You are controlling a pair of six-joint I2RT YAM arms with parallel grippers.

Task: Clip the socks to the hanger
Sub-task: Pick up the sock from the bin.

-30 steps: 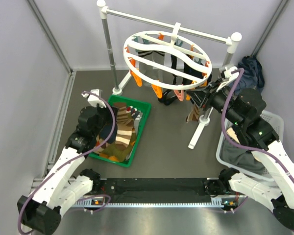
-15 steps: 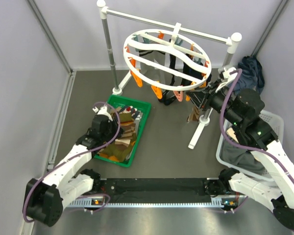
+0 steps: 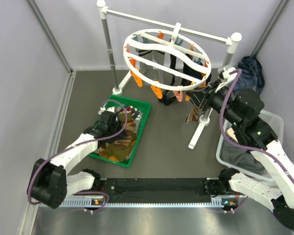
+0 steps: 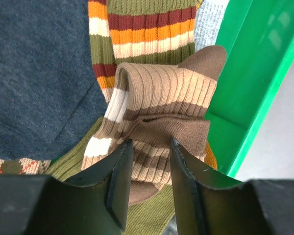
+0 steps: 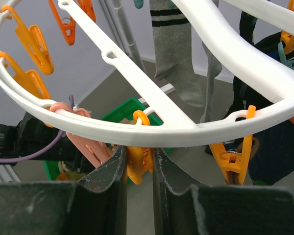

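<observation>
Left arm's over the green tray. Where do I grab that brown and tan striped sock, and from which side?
Pinch the brown and tan striped sock at its bunched middle crease, slanting down from above: it lies rumpled on top of the other socks, and the green tray wall closes off one side.

One ring hanger (image 3: 167, 58), one green tray (image 3: 143, 125), one white basket (image 3: 219, 149), one rail stand (image 3: 106, 49), two robot arms (image 3: 71, 152) (image 3: 279, 166), socks (image 3: 122, 138) heaped beyond counting.
</observation>
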